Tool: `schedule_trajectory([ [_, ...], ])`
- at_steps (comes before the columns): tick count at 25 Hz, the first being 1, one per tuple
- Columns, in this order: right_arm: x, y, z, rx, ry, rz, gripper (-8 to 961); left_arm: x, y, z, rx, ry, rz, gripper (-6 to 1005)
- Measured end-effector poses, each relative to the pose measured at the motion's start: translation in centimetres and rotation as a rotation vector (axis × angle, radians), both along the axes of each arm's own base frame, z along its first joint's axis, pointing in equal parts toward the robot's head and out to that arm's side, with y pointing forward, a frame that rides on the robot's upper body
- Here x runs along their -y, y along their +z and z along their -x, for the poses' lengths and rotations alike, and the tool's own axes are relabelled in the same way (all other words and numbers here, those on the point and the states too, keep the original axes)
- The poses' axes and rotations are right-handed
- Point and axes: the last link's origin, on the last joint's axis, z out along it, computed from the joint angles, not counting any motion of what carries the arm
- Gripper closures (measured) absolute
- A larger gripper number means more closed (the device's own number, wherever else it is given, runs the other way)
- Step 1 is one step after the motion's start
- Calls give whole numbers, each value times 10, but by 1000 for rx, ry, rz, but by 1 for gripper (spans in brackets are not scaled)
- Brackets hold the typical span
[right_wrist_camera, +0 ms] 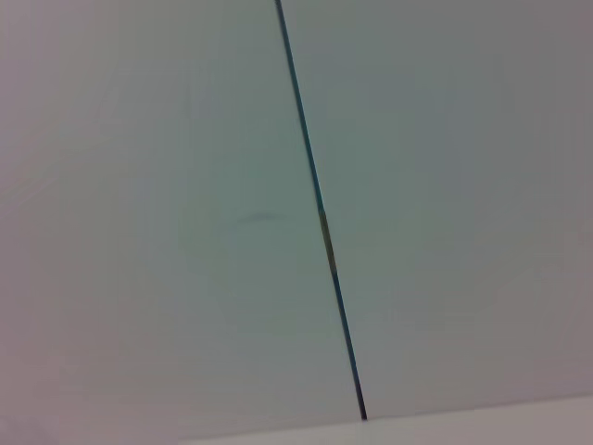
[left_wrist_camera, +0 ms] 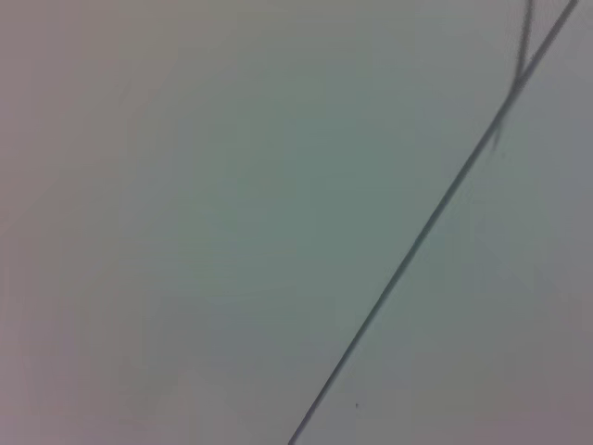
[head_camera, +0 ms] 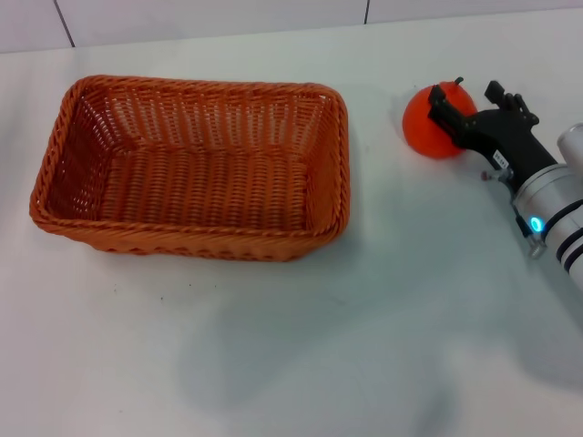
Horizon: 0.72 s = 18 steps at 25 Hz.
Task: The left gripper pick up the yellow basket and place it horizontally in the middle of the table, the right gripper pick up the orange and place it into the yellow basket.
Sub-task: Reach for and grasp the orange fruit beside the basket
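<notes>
The basket, an orange-brown woven wicker one, lies flat and empty on the white table, its long side across the view, a little left of the middle. The orange sits on the table at the back right. My right gripper reaches it from the right with its fingers apart. One finger lies across the orange's right side, the other stands to the right of it. My left gripper is out of view. Both wrist views show only a pale surface with a dark seam.
A wide strip of bare table lies between the basket and the orange. The table's back edge meets a pale panelled wall. A faint shadow falls on the table in front of the basket.
</notes>
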Motion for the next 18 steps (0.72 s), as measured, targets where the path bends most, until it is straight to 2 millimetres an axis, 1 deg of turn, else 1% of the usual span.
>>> schedule_trajectory([
  [9, -6, -2, -7, 33, -52, 39, 14, -1, -2, 2, -8, -20, -25, 163],
  [18, -13, -5, -4, 42, -63, 62, 31, 2, 4, 5, -11, -51, -99, 164],
])
